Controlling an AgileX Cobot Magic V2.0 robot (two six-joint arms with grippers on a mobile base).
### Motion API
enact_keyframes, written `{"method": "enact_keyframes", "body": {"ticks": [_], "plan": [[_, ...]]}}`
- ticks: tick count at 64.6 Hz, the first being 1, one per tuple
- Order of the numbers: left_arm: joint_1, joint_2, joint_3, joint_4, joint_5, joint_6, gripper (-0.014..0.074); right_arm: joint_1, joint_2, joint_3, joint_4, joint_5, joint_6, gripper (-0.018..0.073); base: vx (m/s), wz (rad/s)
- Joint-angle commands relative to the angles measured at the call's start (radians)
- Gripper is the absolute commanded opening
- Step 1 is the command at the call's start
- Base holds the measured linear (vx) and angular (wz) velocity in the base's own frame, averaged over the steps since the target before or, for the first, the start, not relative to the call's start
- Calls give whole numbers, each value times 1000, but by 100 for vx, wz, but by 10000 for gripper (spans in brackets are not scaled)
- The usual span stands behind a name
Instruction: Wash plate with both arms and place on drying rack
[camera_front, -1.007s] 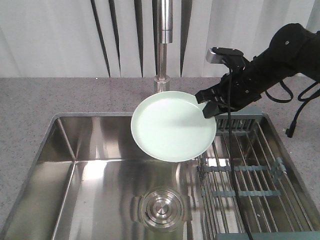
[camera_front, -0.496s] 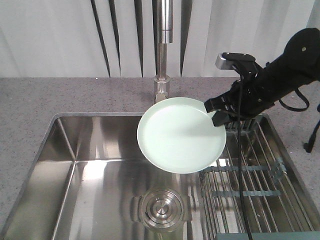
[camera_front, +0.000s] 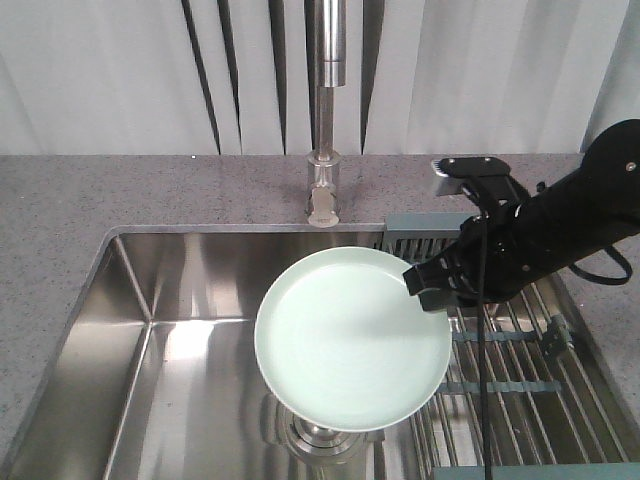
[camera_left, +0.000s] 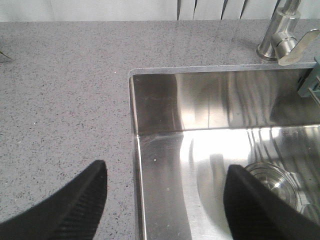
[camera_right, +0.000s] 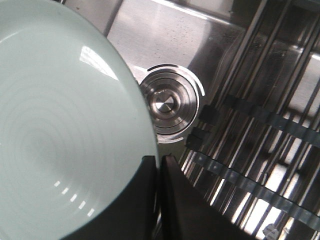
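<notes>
Grey speckled stone counter (camera_front: 150, 190), with a brushed steel sink basin (camera_front: 150, 340) set into it and a tall chrome tap (camera_front: 326, 120) at the back.

Item 1: round pale mint-green glossy plate (camera_front: 350, 340). It is held in the air over the basin, face up, above the round steel drain (camera_right: 170, 105), with its right edge beside the rack.

Item 2: right gripper (camera_front: 425, 285). My fingers are clamped edge-on over the plate's right rim.

Item 3: left gripper (camera_left: 166, 170). My fingers are spread wide with nothing between them, over the counter's edge at the basin's left corner and well apart from the plate.

Item 4: steel wire drying rack (camera_front: 530, 400) with a grey-blue plastic end piece, in the sink's right part.

Handling note: I judge washing is the step in hand. The rim is slick and pinched at one point only, so I should grip firmly, keep the plate over the basin, and bring the left arm in gently against the face.

Change: half a second ago the plate sat farther back, by the tap's foot. It has since moved forward over the drain with my right arm, at about the same height.
</notes>
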Motion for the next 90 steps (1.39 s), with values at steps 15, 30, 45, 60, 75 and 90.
{"method": "enact_keyframes", "body": {"ticks": [15, 30, 45, 60, 75, 90], "plan": [[-3, 4, -25, 6, -61, -7, 464, 145, -27, -34, 61, -127, 42, -1, 0, 0], [-3, 4, -25, 6, -61, -7, 464, 166, 65, -168, 57, -95, 50, -1, 0, 0], [-3, 4, -25, 6, -61, -7, 464, 140, 154, -312, 34, -67, 53, -1, 0, 0], [-3, 4, -25, 6, -61, -7, 464, 68, 237, -458, 8, -11, 45, -1, 0, 0], [-3, 4, -25, 6, -61, -7, 464, 13, 274, -533, -52, 46, 60, -1, 0, 0], [-3, 4, -25, 6, -61, -7, 464, -33, 260, -531, -125, 142, 89, -1, 0, 0]]}}
